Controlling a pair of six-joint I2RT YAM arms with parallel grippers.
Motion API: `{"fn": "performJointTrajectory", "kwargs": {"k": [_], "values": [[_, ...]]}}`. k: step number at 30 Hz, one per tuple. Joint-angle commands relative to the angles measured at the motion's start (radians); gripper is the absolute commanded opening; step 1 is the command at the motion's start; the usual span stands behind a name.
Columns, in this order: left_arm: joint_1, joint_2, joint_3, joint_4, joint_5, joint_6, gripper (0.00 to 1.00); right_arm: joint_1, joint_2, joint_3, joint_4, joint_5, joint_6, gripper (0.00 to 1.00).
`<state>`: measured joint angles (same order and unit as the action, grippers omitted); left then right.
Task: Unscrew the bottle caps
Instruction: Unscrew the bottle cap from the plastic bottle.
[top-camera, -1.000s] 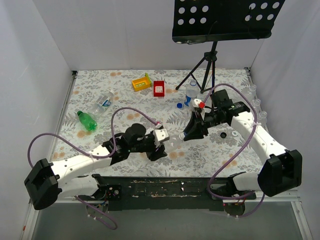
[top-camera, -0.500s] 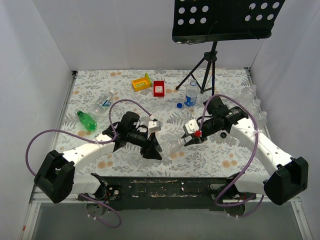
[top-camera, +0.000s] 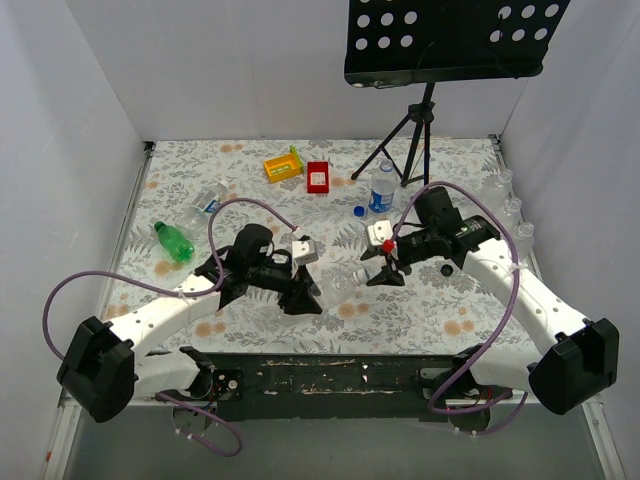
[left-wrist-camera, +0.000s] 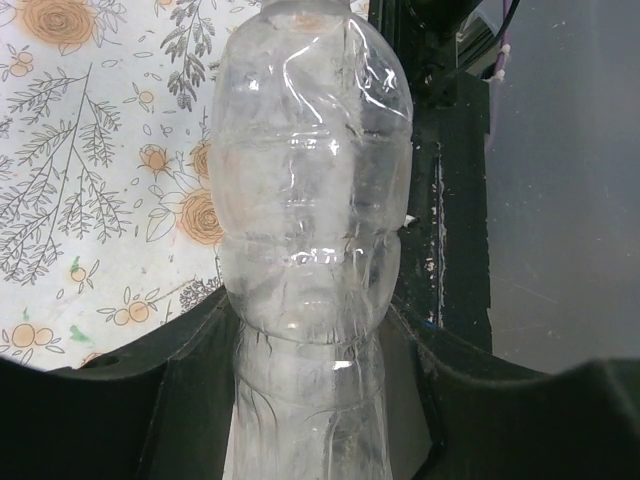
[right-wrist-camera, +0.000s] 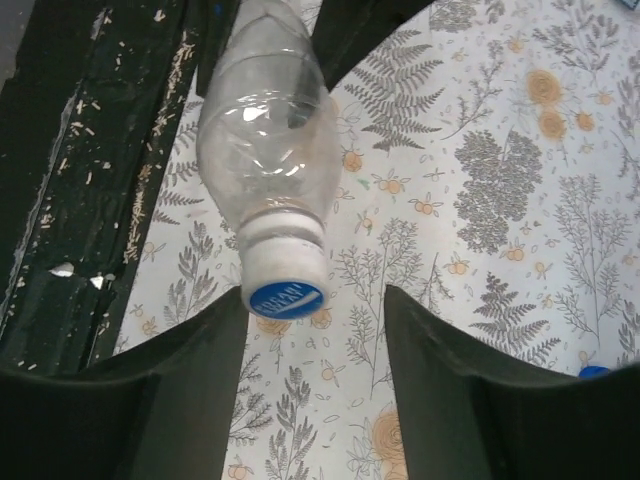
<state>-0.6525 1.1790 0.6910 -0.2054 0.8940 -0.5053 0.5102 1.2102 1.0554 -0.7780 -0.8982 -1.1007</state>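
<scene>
Just now my right gripper (right-wrist-camera: 316, 318) has let go. A second ago it sat tight against the neck end of the clear bottle (left-wrist-camera: 305, 200); now it has drawn back a little from that end with its jaws parted. The white cap with the blue top (right-wrist-camera: 285, 285) is still on the bottle. I judge this a release to take a fresh bite and turn again, not a finished unscrewing. The cap sits between my right fingers (right-wrist-camera: 440, 380). There is an open gap on one side, while the other side is too close for me to call contact. My left gripper (top-camera: 303, 297) is clenched on the bottle's body, holding it above the table with the cap end towards my right gripper.
</scene>
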Motion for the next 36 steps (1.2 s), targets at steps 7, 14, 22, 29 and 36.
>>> {"fn": "performJointTrajectory", "kwargs": {"k": [7, 14, 22, 29, 36], "values": [[-0.033, -0.111, -0.064, 0.024, -0.171, 0.034, 0.15, -0.085, -0.041, 0.000, 0.140, -0.051, 0.338, 0.77], [-0.090, -0.147, -0.102, 0.052, -0.366, 0.060, 0.15, -0.171, -0.061, -0.018, 0.100, -0.083, 0.423, 0.78], [-0.235, -0.130, -0.097, 0.152, -0.630, 0.071, 0.14, -0.243, -0.040, -0.144, 0.405, -0.227, 0.922, 0.71], [-0.311, -0.081, -0.087, 0.199, -0.731, 0.060, 0.14, -0.246, -0.018, -0.336, 0.736, -0.263, 1.435, 0.66], [-0.325, -0.047, -0.074, 0.230, -0.741, 0.063, 0.14, -0.246, -0.026, -0.385, 0.829, -0.280, 1.512, 0.62]]}}
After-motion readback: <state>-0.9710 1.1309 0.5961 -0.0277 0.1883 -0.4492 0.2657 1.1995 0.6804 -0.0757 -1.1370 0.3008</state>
